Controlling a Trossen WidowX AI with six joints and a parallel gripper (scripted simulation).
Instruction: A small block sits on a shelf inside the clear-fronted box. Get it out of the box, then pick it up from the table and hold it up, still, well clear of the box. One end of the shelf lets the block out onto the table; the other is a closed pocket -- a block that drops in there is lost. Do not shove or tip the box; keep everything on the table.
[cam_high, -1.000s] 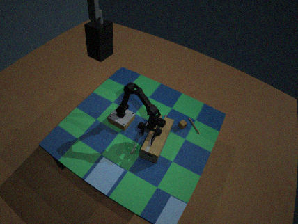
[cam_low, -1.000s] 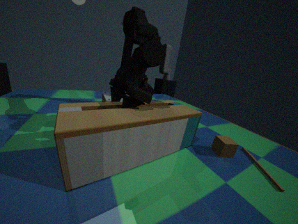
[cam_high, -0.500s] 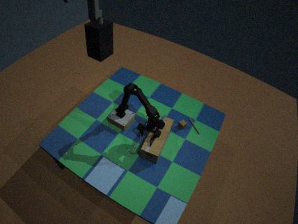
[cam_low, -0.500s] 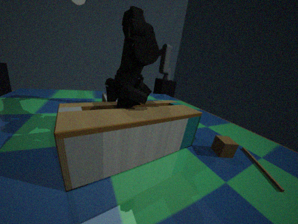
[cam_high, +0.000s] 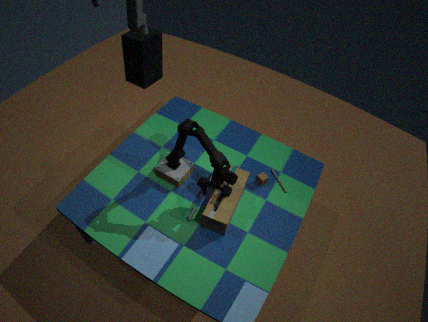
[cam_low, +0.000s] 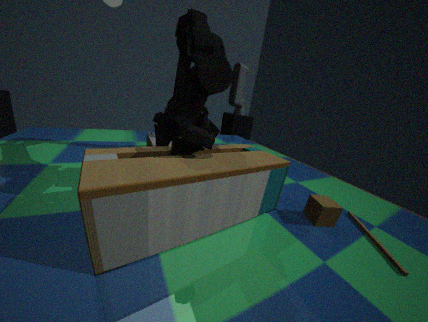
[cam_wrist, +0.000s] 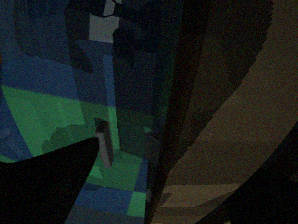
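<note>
The wooden-topped box (cam_high: 232, 200) (cam_low: 175, 172) stands upright on the table, its clear front toward the arm's base. My gripper (cam_high: 216, 198) (cam_low: 192, 149) is open and empty, low over the box's top on the side near the base. In the wrist view one dark finger (cam_wrist: 55, 172) lies left of the box's front edge, and box wood fills the right. The shelf and a block on it cannot be made out: the box's top, the gripper and darkness hide them. A wooden cube (cam_high: 262, 178) (cam_low: 323, 210) lies on the table outside the box, beyond its far end.
A thin wooden stick (cam_high: 278, 181) (cam_low: 377, 244) lies beyond the cube. A short greyish-pink bar (cam_high: 192, 214) (cam_wrist: 105, 149) lies on the table just off the box's clear front. The arm's base plate (cam_high: 174, 171) is behind the gripper. The table (cam_high: 195, 272) has a blue and green checked top.
</note>
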